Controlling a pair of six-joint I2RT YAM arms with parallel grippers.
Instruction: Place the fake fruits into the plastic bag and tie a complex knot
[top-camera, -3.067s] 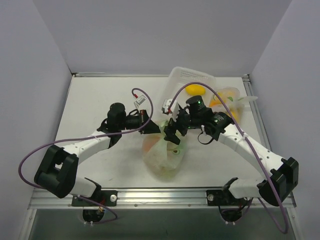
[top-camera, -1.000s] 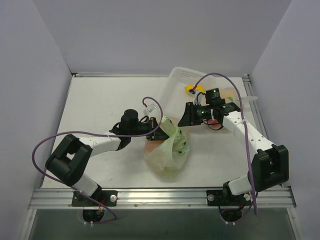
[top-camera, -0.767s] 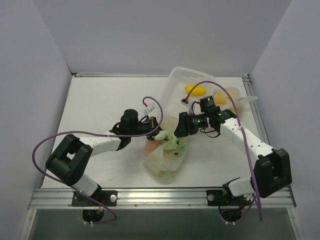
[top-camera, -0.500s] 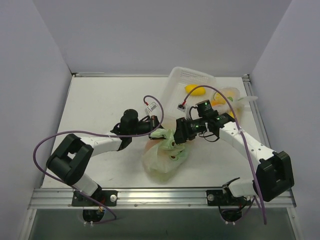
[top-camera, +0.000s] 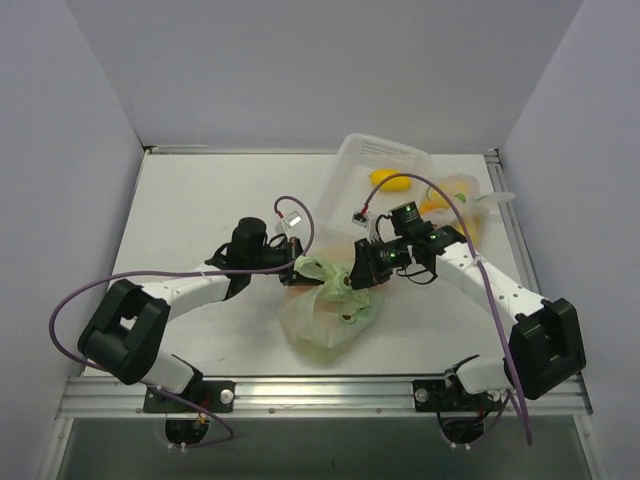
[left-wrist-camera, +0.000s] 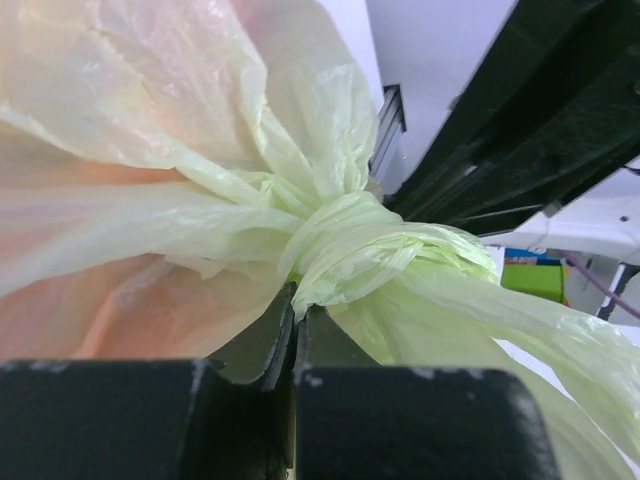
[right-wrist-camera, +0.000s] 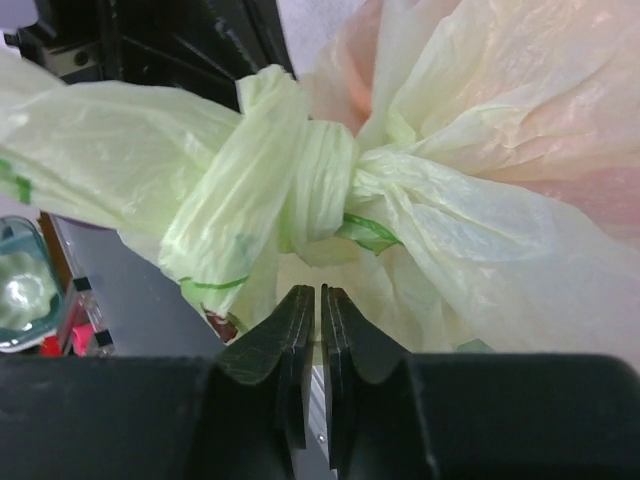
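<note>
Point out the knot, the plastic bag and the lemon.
knot (left-wrist-camera: 380, 245): left wrist view, on the wound band at its middle.
plastic bag (top-camera: 315, 325): top external view, on its bulging body below the knot.
lemon (top-camera: 390, 181): top external view, on the middle of its yellow skin.

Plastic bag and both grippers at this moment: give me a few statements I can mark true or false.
1. The plastic bag has its top wound into a knot. True.
2. The left gripper is wide open. False: its fingers are shut together right under the knot, with bag film running into them.
3. A yellow fruit lies in the white basket. True.
4. The right gripper hangs over the basket, far from the bag. False: it is at the bag's knot, fingers shut.
</note>
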